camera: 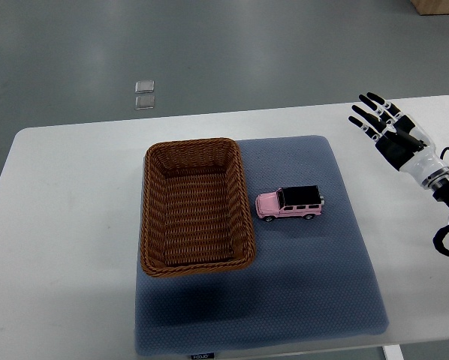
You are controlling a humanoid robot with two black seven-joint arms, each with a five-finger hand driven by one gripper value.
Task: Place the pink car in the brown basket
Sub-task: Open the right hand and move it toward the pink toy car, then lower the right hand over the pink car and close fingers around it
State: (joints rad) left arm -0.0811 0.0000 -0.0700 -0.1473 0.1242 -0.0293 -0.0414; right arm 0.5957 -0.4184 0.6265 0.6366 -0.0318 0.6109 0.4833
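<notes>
A pink toy car (290, 203) with a black roof stands on a blue-grey mat (307, 277), just right of a brown wicker basket (152, 217). The basket is empty. My right hand (381, 124) is at the table's far right, well to the upper right of the car, with its fingers spread and holding nothing. The left arm is out of view.
The mat lies on a white table (67, 225). The basket sits on the mat's left part. Two small clear squares (144, 94) lie on the grey floor beyond the table.
</notes>
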